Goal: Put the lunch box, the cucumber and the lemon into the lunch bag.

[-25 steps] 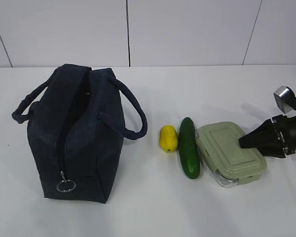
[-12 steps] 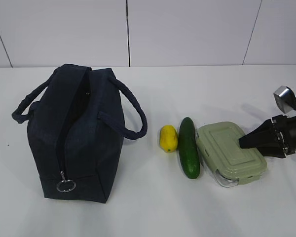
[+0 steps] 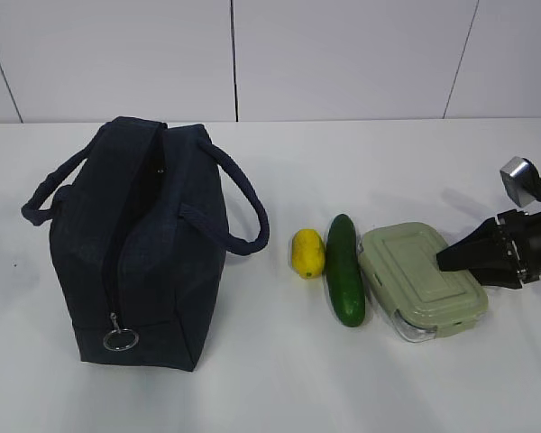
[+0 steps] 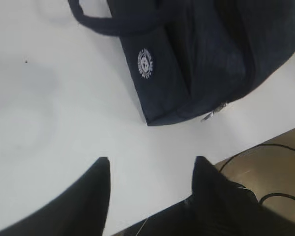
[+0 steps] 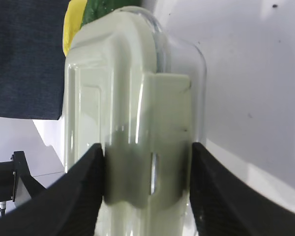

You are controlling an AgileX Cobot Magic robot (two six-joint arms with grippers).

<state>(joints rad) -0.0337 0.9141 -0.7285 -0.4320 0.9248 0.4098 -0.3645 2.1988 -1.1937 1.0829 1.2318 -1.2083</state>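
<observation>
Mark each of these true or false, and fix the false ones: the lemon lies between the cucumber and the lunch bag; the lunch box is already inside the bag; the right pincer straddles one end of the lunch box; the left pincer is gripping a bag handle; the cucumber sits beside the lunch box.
1. True: the lemon lies between the cucumber and the lunch bag.
2. False: the lunch box is on the table, right of the cucumber.
3. True: the right pincer has a finger on each side of the box's end.
4. False: the left pincer hangs open over bare table, holding nothing.
5. True: the cucumber lies alongside the box.
</observation>
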